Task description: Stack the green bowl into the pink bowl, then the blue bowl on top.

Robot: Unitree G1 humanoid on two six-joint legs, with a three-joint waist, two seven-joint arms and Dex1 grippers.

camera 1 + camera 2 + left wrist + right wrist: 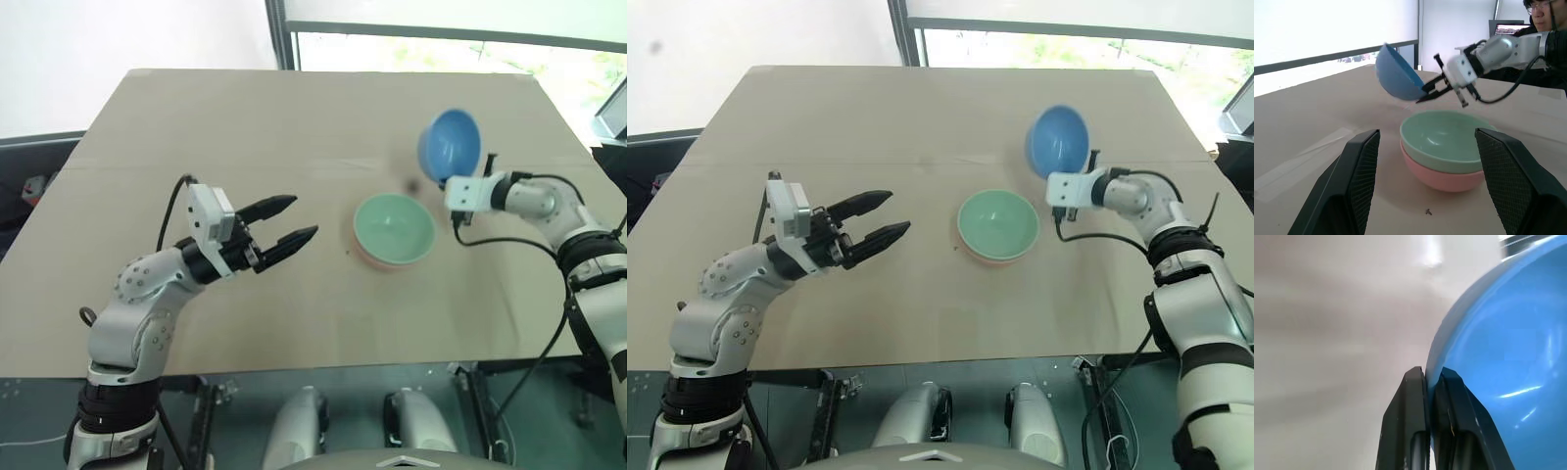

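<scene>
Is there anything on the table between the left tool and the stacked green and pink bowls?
No: the left eye view shows bare table between the left tool and green bowl in the pink bowl.

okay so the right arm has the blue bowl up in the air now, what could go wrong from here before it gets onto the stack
1. The right gripper pinches only the thin rim of the blue bowl, which hangs tilted clear of the table; it could swing or slip out.
2. The green bowl sits nested in the pink bowl; a tilted, off-centre lowering could catch a rim and shove the stack.
3. The open left gripper hovers beside the stack, so a sideways carry might clip it.
</scene>
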